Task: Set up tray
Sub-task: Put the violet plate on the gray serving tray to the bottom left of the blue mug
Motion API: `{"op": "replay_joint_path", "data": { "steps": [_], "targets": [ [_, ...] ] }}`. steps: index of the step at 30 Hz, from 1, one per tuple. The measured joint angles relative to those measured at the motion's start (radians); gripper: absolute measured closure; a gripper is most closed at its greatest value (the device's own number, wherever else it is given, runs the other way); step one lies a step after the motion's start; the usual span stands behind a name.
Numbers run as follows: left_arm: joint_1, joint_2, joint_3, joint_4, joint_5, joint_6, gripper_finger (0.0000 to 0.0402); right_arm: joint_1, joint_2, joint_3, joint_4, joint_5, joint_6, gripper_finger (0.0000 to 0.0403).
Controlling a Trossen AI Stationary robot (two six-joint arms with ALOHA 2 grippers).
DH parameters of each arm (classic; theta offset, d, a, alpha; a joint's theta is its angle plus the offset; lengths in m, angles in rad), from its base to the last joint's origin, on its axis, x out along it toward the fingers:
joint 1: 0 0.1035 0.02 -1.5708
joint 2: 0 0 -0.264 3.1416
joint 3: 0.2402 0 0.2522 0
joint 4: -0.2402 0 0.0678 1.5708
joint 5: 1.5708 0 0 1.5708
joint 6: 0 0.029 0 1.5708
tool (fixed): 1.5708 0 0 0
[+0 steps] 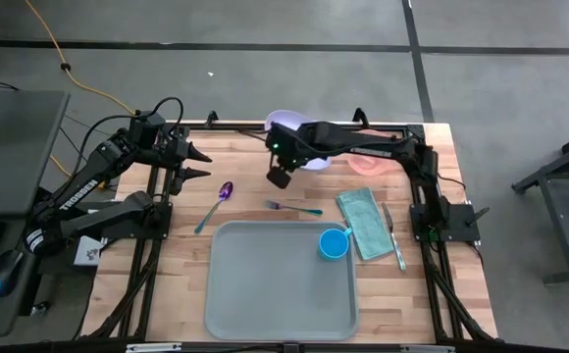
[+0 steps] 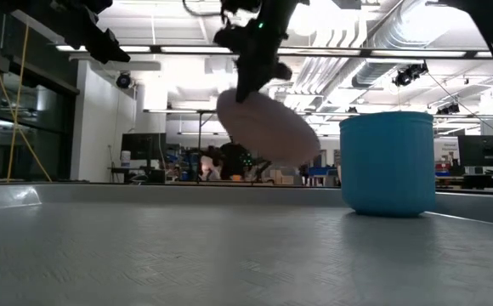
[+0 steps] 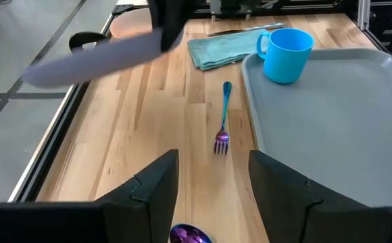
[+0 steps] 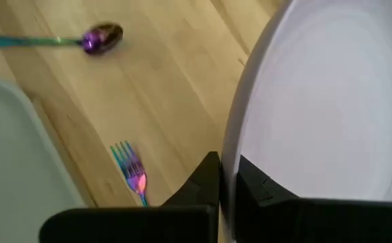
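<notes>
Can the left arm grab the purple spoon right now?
Probably yes. The left gripper is open and empty, the spoon lies on bare wood just ahead of it, and nothing sits between them. The right gripper holds the plate farther off.

tray grey-blue; cup blue; cloth teal; plate white

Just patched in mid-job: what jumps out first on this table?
The right gripper holds a white plate by its rim, lifted above the wooden table behind the tray. A blue cup stands in the tray's far right corner. The left gripper waits open at the table's left.
</notes>
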Motion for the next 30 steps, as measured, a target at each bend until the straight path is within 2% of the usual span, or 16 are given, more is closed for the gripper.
{"op": "replay_joint_path", "data": {
  "steps": [9,19,24,30],
  "targets": [
    [0.000,0.000,0.000,0.000,0.000,0.000,0.0190,0.071,-0.175,0.000,-0.001,-0.031,0.071,0.0402],
    [0.000,0.001,0.000,0.001,0.000,0.000,0.0190,0.241,-0.347,0.001,0.104,-0.030,0.160,0.0402],
    [0.000,0.001,0.000,0.003,0.000,0.000,0.0190,0.340,-0.377,0.002,0.184,-0.072,0.186,0.0402],
    [0.000,0.001,0.000,0.004,0.000,-0.004,0.0190,0.487,-0.367,0.002,0.180,-0.154,0.257,0.0403]
  ]
}}
